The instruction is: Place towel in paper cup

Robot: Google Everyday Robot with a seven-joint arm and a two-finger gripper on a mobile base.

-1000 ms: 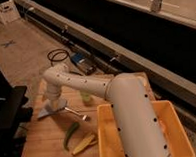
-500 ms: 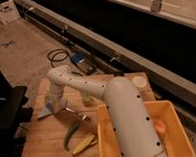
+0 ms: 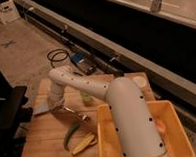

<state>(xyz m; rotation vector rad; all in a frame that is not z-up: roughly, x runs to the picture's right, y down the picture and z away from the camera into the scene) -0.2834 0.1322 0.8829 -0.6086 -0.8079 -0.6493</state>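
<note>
Here, a thin, limp grey towel [image 3: 41, 108] lies at the left edge of the wooden counter [image 3: 40, 146]. The end effector [image 3: 57, 108], closed together, is down at the towel's right end. Open wood lies in front, and a round white paper cup [image 3: 138, 81] stands well apart at the far right corner.

A wooden table [image 3: 43, 144] carries everything. A grey towel [image 3: 41, 108] lies at its left edge, and the end effector [image 3: 56, 107] sits low there with its fingers closed, right by the cloth. A thin utensil-like item [image 3: 73, 113] lies just beside it. Nearer the front lie a curved green piece [image 3: 70, 135] and a banana [image 3: 84, 143]. A yellow bin [image 3: 170, 113] fills the right side. A green cup [image 3: 86, 98] stands mid-table, and a paper cup [image 3: 138, 81] stands at the far right corner.
</note>
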